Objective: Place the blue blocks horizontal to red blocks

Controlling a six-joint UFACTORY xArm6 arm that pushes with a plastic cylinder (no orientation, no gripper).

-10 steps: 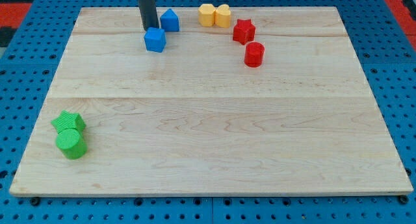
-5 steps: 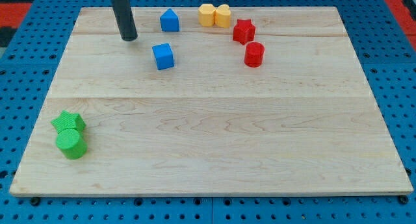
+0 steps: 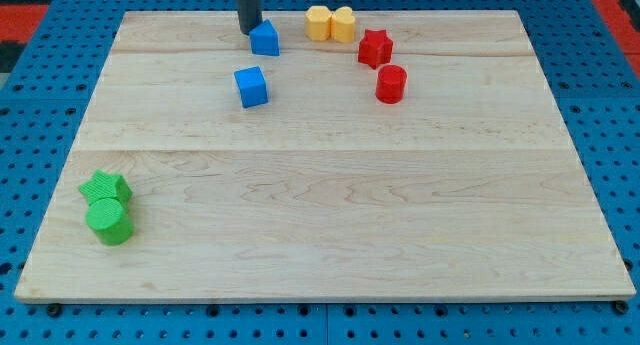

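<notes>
My tip (image 3: 248, 29) touches the upper left side of the blue house-shaped block (image 3: 265, 38) near the view's top. The blue cube (image 3: 251, 87) lies below it, apart from the tip. The red star (image 3: 375, 48) sits to the right of the house-shaped block, at about its height. The red cylinder (image 3: 391, 84) lies just below the star, roughly level with the blue cube.
Two yellow blocks (image 3: 330, 24) sit together at the view's top, between the blue house-shaped block and the red star. A green star (image 3: 105, 188) and a green cylinder (image 3: 110, 222) sit together at the lower left of the wooden board (image 3: 330, 205).
My tip pushed the blue cube down and right, swung left, then came back right to the blue house-shaped block, which has shifted slightly right and down.
</notes>
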